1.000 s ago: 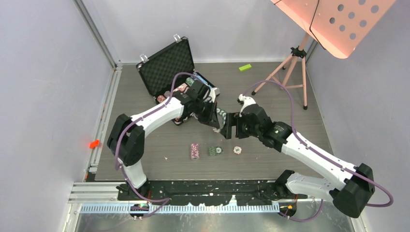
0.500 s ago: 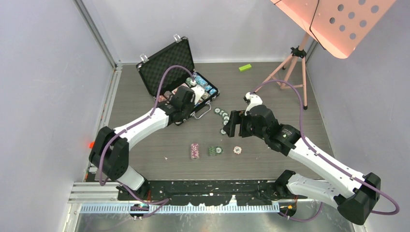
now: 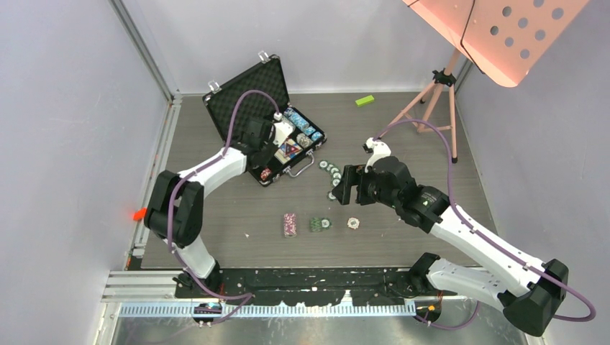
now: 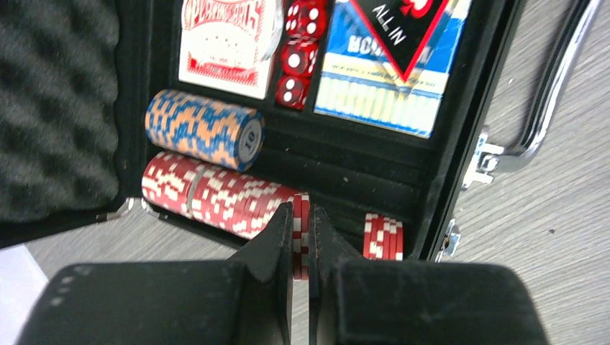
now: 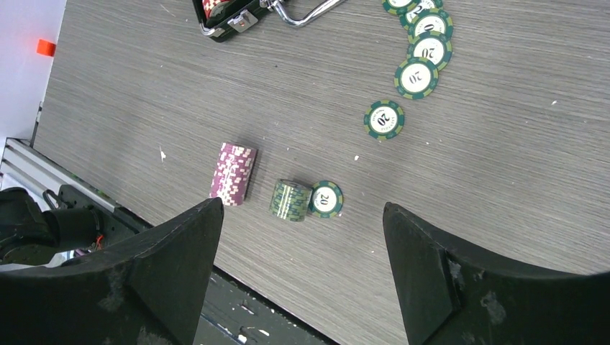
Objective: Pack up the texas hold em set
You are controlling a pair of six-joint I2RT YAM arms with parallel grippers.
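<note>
The black briefcase (image 3: 248, 93) lies open at the far left of the table (image 3: 237, 208), with its bumpy foam lid standing up. The left wrist view looks right into it and shows words that the top view does not. "ALL IN" is on a black triangle (image 4: 403, 29) on a blue box. "10" is on the end of a blue and orange chip roll (image 4: 201, 128). The writing on the red card deck (image 4: 226, 43) is too blurry to read. Red dice (image 4: 298, 54) sit in a line beside the deck.

The left gripper (image 4: 301, 215) has its jaws pressed on a few red chips (image 4: 301, 241), held on edge. They are at the end of the long red chip row (image 4: 208, 194) in the case. I cannot tell if they touch it.

In the right wrist view, a purple chip roll (image 5: 232, 173) lies on its side. Beside it is a green chip roll (image 5: 288, 200) with 1 flat green chip (image 5: 326, 199) touching it. The flat chip says "20". So do 1 lone green chip (image 5: 383, 119) and a line of green chips (image 5: 424, 47) nearer the case. Only the top view shows a pale chip (image 3: 352, 223) to the right of the green roll.

The right gripper (image 5: 302, 212) has its jaws spread wide and holds nothing. In its own view, both rolls lie between its fingers.
</note>
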